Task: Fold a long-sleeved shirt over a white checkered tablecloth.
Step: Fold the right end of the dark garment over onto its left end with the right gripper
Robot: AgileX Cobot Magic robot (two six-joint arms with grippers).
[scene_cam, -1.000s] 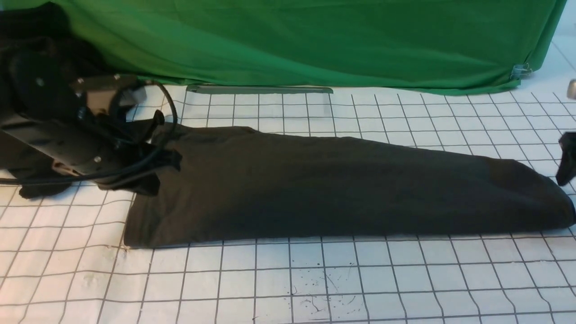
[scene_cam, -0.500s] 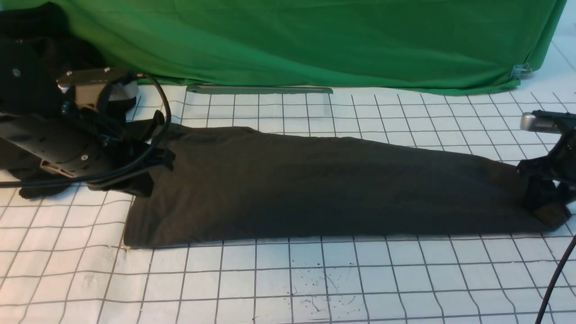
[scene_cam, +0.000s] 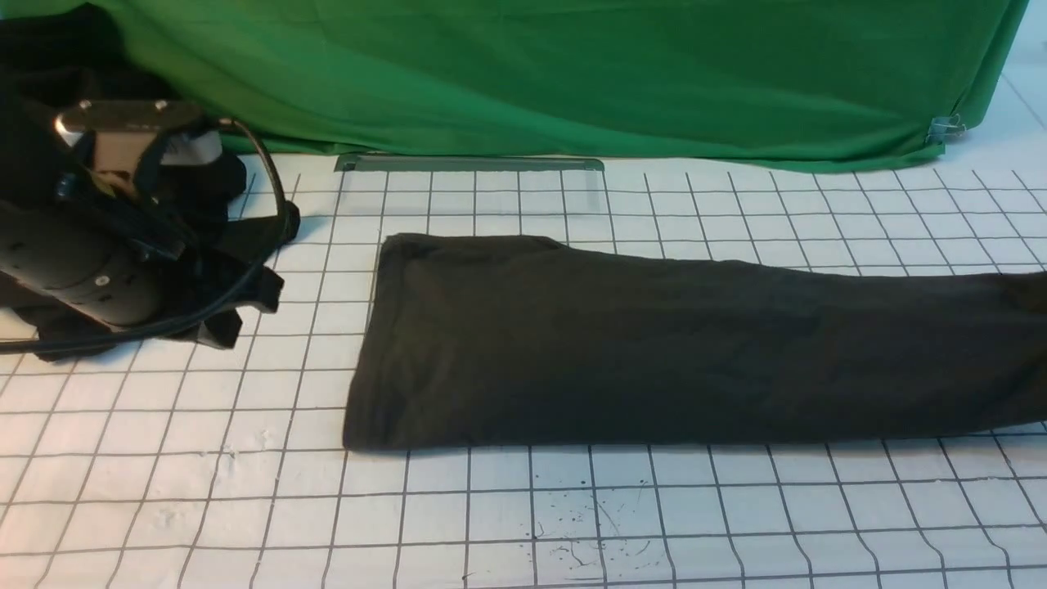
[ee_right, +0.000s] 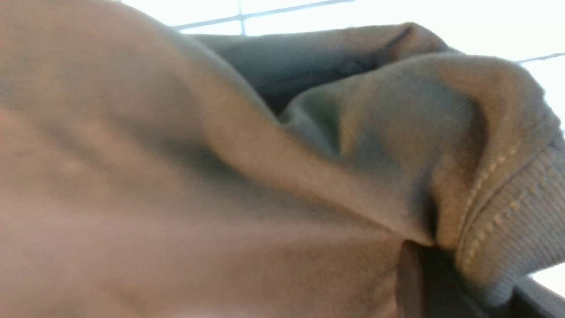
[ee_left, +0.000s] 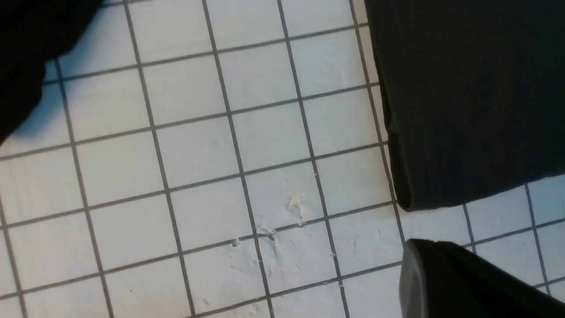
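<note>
Charcoal cotton, folded into 1 long band: the long-sleeved shirt (scene_cam: pixel 654 343) lies flat on the white checkered tablecloth (scene_cam: pixel 491 507). Its long axis runs side to side, from a squared-off left end out past the right edge of the front view.

At that right end, the right wrist view is filled with bunched fabric and a ribbed, stitched edge lifted off the grid. The fabric gathers to a pinch at the right end effector (ee_right: pixel 441 282). Its jaws are mostly buried, but it looks clamped narrow on the shirt.

Off the shirt's left end, with bare grid between, the left end effector (scene_cam: pixel 245 309) hangs closed and empty. Behind the shirt hangs a green sheet (scene_cam: pixel 572 74).

Of the 2 arms, only the right is on the cloth. I'd guess the coming move is an end-over-end fold along that axis, with the right end carried toward the free left end. A thin pinch could slip, or drag the whole band instead of folding it.
</note>
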